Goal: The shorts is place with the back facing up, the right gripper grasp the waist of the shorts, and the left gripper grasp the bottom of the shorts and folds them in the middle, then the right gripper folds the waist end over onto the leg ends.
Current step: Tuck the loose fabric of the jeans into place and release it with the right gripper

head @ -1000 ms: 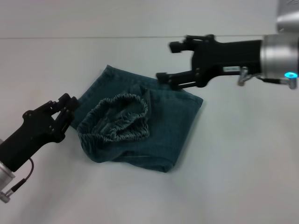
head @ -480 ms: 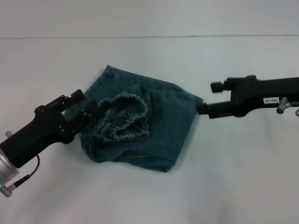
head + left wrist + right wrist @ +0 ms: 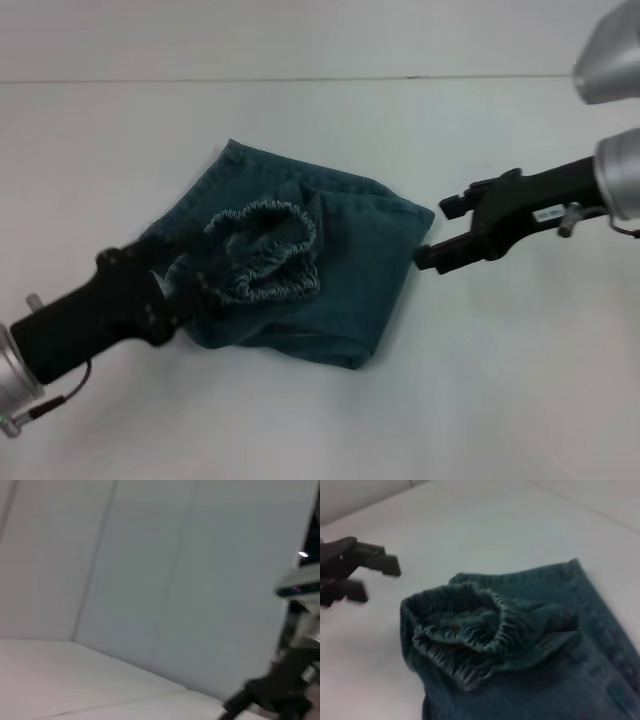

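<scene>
The teal denim shorts lie crumpled in the middle of the white table, with the gathered elastic waist bunched up on top. In the right wrist view the waist fills the centre. My left gripper hovers at the near-left edge of the shorts, right beside the waist. Seen from the right wrist it is open, and its fingers hold nothing. My right gripper hovers open just off the right corner of the shorts, empty.
The white table stretches around the shorts, ending at a pale back wall. The left wrist view shows mostly wall, with the right arm dark in one corner.
The right gripper has swung from above the shorts' far edge down to their right corner. The left gripper has pushed forward to the waist's edge.
</scene>
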